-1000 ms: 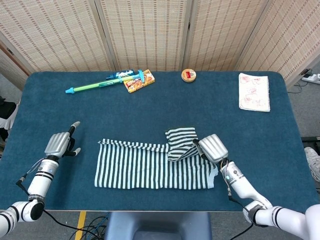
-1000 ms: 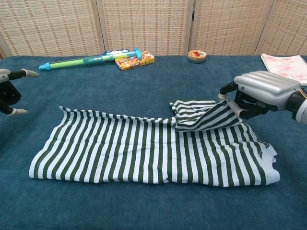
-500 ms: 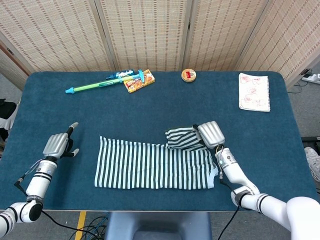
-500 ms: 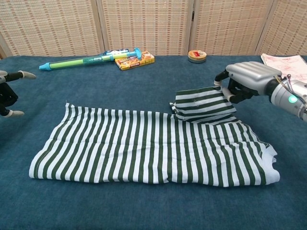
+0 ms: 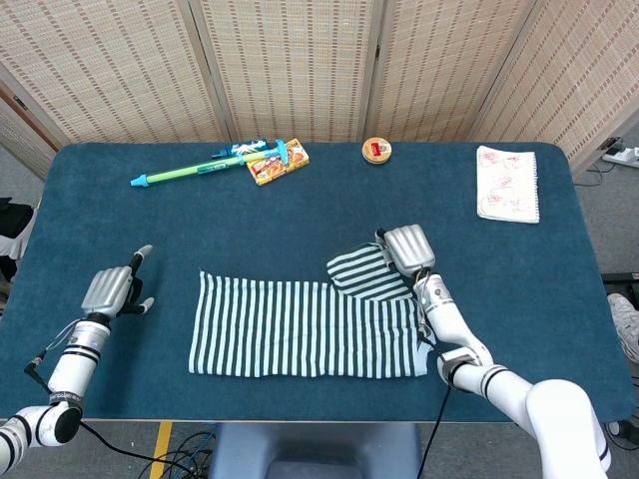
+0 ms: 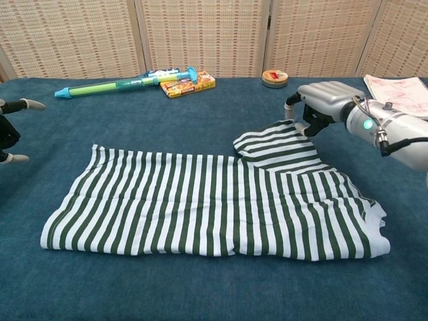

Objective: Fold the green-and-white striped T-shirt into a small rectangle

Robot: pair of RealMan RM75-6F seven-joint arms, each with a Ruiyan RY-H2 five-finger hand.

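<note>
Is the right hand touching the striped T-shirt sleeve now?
Touching. In the chest view the right hand holds the far edge of the sleeve, with no gap between them.

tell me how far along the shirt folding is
Early on. Done: the striped T-shirt lies as a long flat band across the table, seemingly folded once lengthwise. In hand: the right hand holds the sleeve at the band's far right corner, spread away from the body. Left: fold the sleeve in, then fold the band down to a small rectangle. The left hand rests idle, holding nothing.
</note>
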